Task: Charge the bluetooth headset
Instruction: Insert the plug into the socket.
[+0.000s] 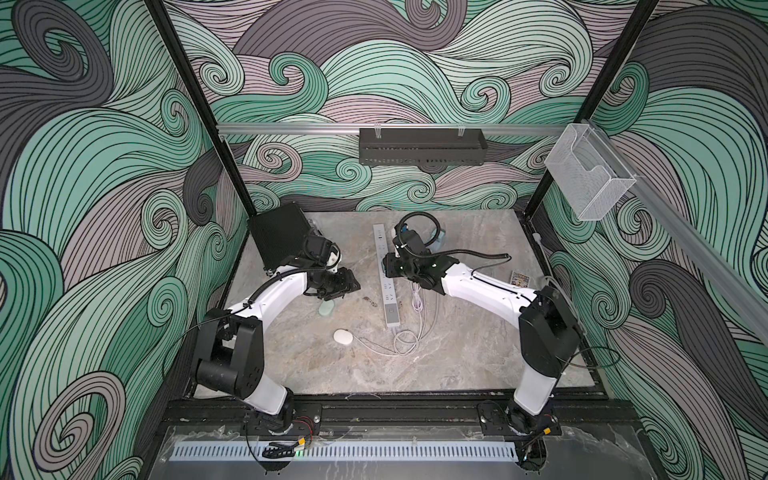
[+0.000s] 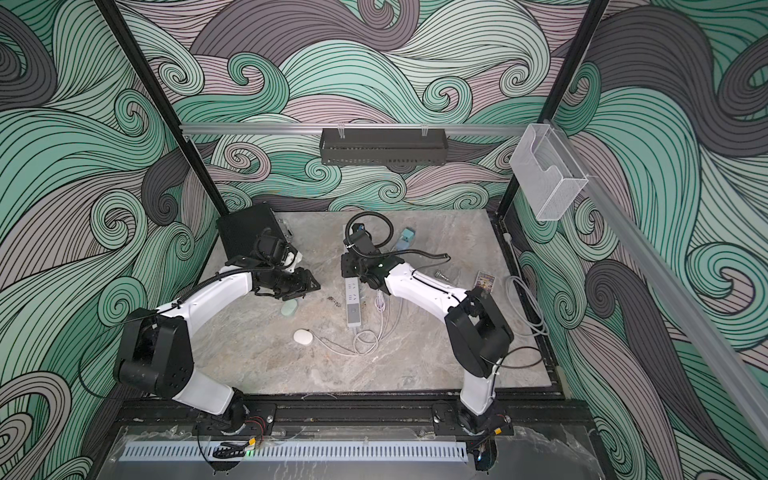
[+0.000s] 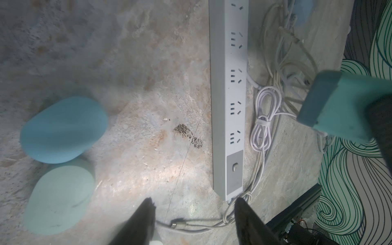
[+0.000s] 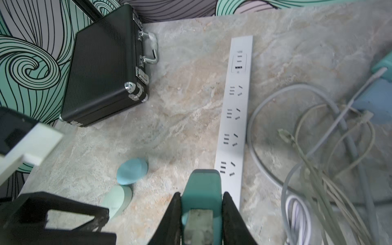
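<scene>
The white oval bluetooth headset case [image 1: 343, 336] lies on the marble table, and a thin white cable [image 1: 376, 348] runs from it to a loose loop. My left gripper [image 3: 195, 201] hangs part open above the table. The cable's plug [image 3: 176, 224] lies below its fingers, untouched. From above, this gripper [image 1: 343, 286] sits left of the white power strip [image 1: 390, 309]. My right gripper [image 4: 201, 193] is shut on a teal charger block [image 4: 202, 184], held over the strip's socket row [image 4: 235, 118]. The same block [image 3: 339, 106] shows in the left wrist view.
A pale green oval [image 3: 59, 199] and a blue oval [image 3: 63, 129] overlap beside the left gripper. A black case [image 1: 276, 239] stands at the back left. Tangled cables [image 4: 318, 148] lie right of the strip. A blue-teal block [image 2: 405, 240] and a small card [image 1: 519, 277] lie further right.
</scene>
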Controlling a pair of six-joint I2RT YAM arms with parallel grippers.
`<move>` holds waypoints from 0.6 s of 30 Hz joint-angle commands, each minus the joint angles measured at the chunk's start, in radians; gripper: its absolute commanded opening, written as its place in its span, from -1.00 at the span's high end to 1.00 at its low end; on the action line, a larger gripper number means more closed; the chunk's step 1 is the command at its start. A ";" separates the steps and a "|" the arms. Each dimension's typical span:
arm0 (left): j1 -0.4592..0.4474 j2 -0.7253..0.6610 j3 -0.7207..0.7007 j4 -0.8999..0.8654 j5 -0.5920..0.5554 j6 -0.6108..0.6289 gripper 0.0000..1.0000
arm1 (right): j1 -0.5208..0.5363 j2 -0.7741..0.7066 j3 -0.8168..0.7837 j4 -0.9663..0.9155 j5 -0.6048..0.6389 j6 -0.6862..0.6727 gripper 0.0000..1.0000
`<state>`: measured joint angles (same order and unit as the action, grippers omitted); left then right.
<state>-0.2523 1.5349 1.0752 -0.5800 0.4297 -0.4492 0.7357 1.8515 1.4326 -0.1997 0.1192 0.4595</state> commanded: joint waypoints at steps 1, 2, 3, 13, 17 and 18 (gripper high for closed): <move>0.013 0.005 0.040 0.031 0.043 0.020 -0.20 | -0.041 0.095 0.123 -0.041 -0.012 -0.065 0.88; 0.012 0.001 0.042 0.038 0.052 0.019 -0.20 | -0.053 0.130 0.167 -0.055 -0.019 -0.077 0.88; 0.012 -0.001 0.044 0.041 0.057 0.018 -0.20 | -0.061 0.162 0.203 -0.063 -0.027 -0.085 0.89; 0.015 0.005 0.027 0.064 0.047 0.058 -0.20 | -0.121 0.449 0.589 -0.233 -0.091 -0.129 0.90; 0.018 0.021 0.035 0.061 0.052 0.065 -0.20 | -0.135 0.508 0.661 -0.261 -0.118 -0.133 0.91; 0.018 0.023 0.035 0.063 0.054 0.063 -0.20 | -0.137 0.517 0.669 -0.262 -0.127 -0.135 0.92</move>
<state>-0.2420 1.5391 1.0809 -0.5285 0.4736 -0.4072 0.6037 2.3562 2.0552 -0.4259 0.0273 0.3393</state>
